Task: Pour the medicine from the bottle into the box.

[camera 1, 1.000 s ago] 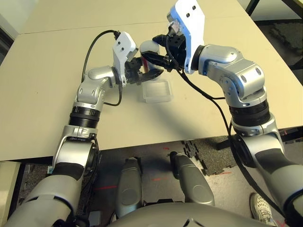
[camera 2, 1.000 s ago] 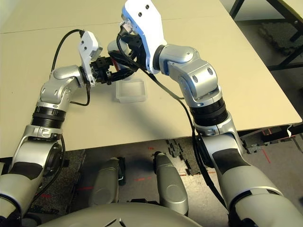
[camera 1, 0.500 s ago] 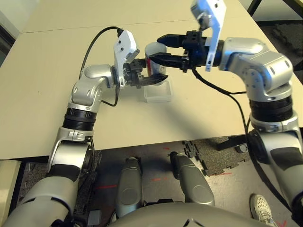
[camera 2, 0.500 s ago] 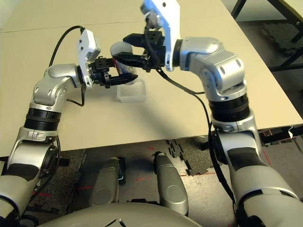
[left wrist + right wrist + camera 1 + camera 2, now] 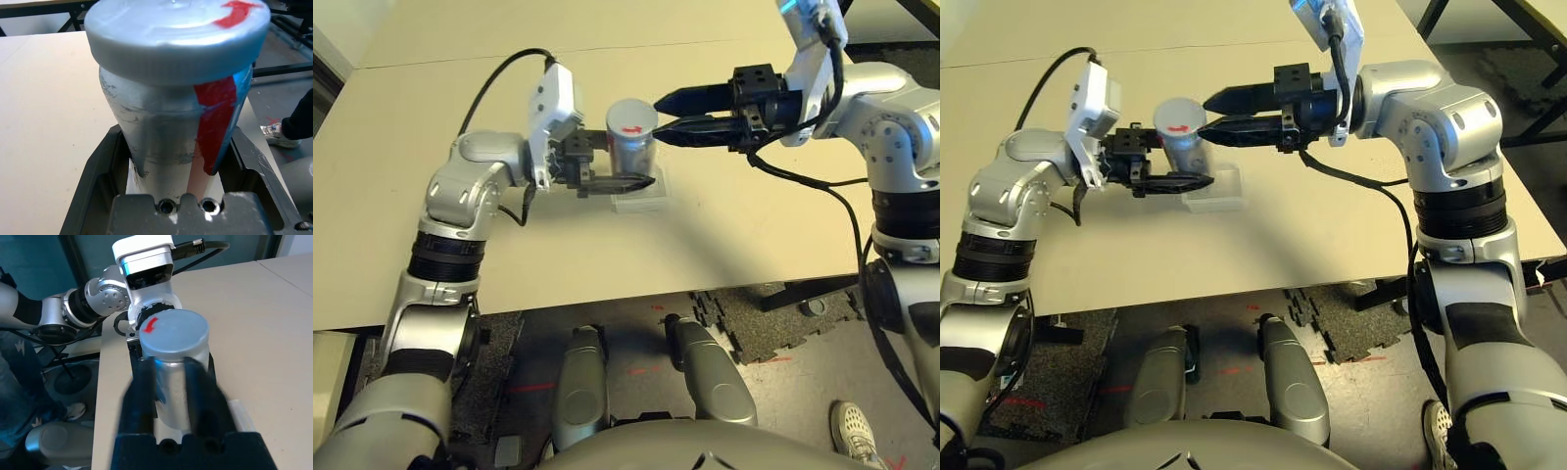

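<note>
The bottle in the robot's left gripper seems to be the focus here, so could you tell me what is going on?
The left gripper is shut on the bottle, holding it upright above the box on the table. The grey cap with its red mark is on the bottle. The right gripper, fingers open, points at the cap from the other side. Nothing has been poured yet.

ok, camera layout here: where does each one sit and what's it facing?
Left and right eye: on the head, looking down over both silver forearms at the table, bottle and box.
Left wrist: along the left end effector, shut on the bottle, capped.
Right wrist: along the right end effector, facing the bottle and left arm.
All four share the bottle.
</note>
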### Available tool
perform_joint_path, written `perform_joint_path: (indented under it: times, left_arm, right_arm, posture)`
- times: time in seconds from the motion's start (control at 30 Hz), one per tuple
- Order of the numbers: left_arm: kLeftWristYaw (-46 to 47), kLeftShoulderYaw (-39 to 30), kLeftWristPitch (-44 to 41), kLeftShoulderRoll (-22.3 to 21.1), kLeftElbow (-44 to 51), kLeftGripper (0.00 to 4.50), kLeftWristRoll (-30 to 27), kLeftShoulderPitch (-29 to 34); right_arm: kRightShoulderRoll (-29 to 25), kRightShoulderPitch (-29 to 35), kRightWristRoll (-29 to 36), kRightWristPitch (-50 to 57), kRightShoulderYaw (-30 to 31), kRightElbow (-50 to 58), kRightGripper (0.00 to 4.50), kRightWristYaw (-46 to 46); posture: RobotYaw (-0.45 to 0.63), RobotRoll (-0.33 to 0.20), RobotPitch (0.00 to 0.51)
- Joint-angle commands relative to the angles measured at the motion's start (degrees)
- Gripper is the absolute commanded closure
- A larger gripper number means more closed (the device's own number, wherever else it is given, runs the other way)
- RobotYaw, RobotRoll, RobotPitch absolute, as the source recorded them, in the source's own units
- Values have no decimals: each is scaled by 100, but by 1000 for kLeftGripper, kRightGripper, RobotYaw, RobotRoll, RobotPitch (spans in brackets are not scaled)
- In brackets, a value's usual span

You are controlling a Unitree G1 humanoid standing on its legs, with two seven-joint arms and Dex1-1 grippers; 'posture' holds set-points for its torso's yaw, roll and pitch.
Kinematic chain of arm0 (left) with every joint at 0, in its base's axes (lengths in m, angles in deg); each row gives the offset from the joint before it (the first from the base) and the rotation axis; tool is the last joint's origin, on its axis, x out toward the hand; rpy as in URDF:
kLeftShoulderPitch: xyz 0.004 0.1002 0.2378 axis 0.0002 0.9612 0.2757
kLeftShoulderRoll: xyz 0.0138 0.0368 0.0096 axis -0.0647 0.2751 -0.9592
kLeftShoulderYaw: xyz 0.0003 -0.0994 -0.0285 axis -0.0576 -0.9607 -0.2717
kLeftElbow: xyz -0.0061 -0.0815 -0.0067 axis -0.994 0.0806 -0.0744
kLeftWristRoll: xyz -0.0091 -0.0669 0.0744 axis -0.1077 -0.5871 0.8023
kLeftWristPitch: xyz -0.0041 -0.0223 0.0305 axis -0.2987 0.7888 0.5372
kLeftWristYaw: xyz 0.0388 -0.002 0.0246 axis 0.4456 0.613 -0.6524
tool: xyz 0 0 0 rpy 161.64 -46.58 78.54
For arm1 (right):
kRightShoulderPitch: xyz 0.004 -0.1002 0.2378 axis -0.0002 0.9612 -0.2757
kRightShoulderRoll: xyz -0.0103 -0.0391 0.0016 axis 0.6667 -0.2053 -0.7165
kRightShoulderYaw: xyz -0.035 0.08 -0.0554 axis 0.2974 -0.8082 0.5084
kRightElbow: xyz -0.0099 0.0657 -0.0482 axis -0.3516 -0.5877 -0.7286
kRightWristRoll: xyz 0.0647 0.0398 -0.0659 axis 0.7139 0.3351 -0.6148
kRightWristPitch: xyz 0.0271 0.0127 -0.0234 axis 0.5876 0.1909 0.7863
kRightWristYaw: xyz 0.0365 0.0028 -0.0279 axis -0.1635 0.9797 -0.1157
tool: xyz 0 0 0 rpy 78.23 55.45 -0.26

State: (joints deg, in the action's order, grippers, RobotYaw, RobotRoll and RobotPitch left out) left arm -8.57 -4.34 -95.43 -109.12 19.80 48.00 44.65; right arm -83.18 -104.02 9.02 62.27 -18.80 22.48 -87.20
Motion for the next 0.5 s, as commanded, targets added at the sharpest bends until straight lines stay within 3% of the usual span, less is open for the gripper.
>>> perform_joint_path:
  times: [0.03, 0.07, 0.17, 0.27, 0.5]
  left_arm:
    - [88, -7, -2, 24, 117, 1727, -84, 38]
    - [110, -10, 11, 29, 102, 1727, -84, 33]
    - [196, -42, 75, 48, -9, 1727, -58, 16]
    - [275, -65, 157, 59, -132, 1727, -19, 19]
    - [391, -56, 477, 109, -635, 1727, 84, -45]
  right_arm:
    - [-7, -30, 97, 60, -94, 25, 4500, 13]
    - [0, -33, 110, 87, -109, 46, 4500, 47]
    - [57, -112, 279, 335, -304, 236, 3763, 365]
    - [111, -222, 339, 546, -515, 378, 2692, 838]
    - [504, -583, -280, 450, -519, 513, 68, 2410]
  posture:
    - [64, 0, 185]
    - [64, 0, 184]
    - [63, 0, 183]
    - [60, 0, 181]
    - [37, 0, 175]
